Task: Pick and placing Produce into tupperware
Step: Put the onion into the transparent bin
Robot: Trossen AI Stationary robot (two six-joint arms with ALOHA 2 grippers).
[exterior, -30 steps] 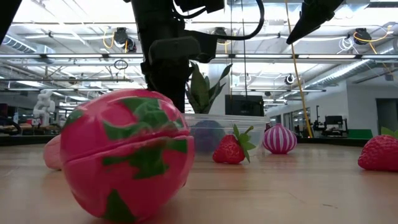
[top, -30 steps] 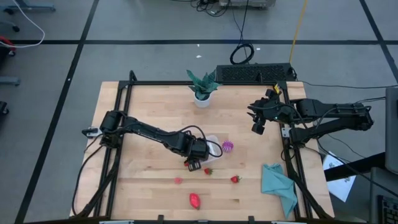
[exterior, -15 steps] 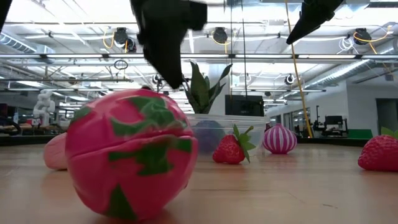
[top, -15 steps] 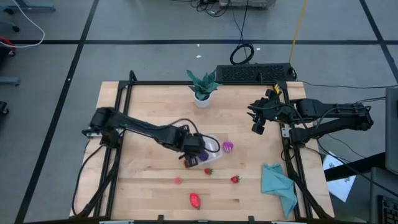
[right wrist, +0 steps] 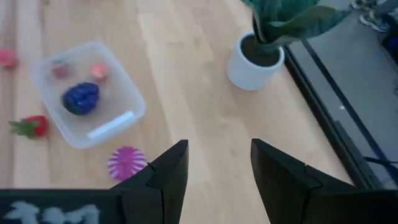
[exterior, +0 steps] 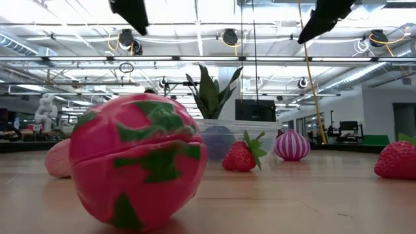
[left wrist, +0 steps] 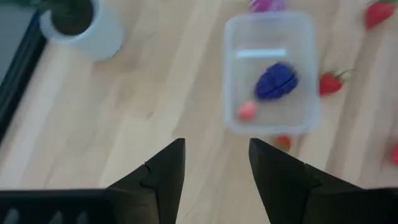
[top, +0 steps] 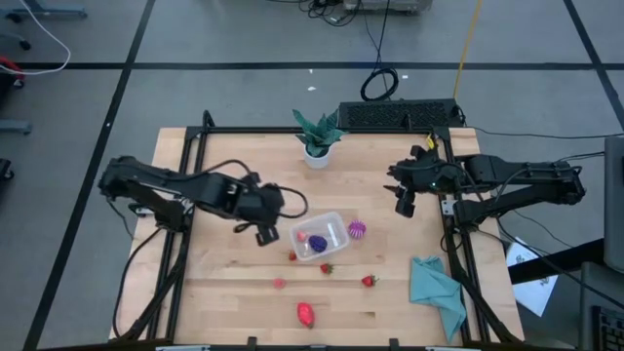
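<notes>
Light wooden table (top: 224, 283), carrying a clear tupperware (top: 320, 235), a white potted plant (top: 317, 136) at the far edge, a teal cloth (top: 436, 291) near the right front corner, and loose produce: purple striped fruit (top: 358, 231), three strawberries (top: 369, 281), large pink fruit (top: 306, 314).

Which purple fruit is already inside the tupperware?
The solid dark purple one, lying in the tupperware beside a small pink piece. The other, a pink-and-white striped purple fruit, sits on the table just outside it.

No text, label or number can be read anywhere.
</notes>
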